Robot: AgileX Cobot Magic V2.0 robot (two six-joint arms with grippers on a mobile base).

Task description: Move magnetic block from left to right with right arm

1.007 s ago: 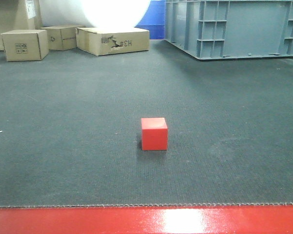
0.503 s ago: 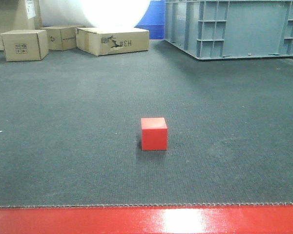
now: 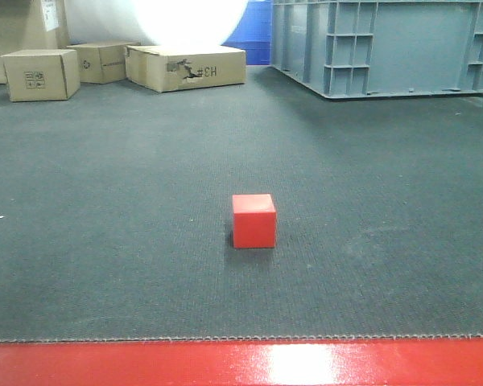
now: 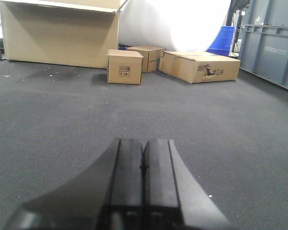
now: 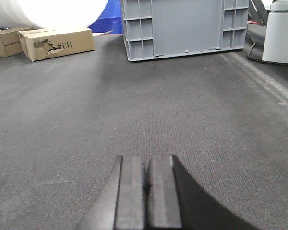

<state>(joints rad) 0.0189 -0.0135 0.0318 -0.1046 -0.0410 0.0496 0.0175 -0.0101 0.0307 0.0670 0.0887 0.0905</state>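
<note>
Red magnetic block (image 3: pixel 253 220) sitting alone mid-carpet (image 3: pixel 105 241) in my front view, neither gripper near it, left gripper (image 4: pixel 143 165) clenched empty (wrist view), right gripper (image 5: pixel 145 176) likewise clenched, 4 cardboard boxes (image 3: pixel 185 67) and grey crate (image 3: pixel 386 44) far behind.

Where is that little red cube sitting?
In the front view, the small red cube sits alone mid-carpet, just ahead of the red strip; neither wrist camera shows it.

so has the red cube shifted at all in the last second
No. The magnetic block sits at the same spot relative to the carpet's front edge.
</note>
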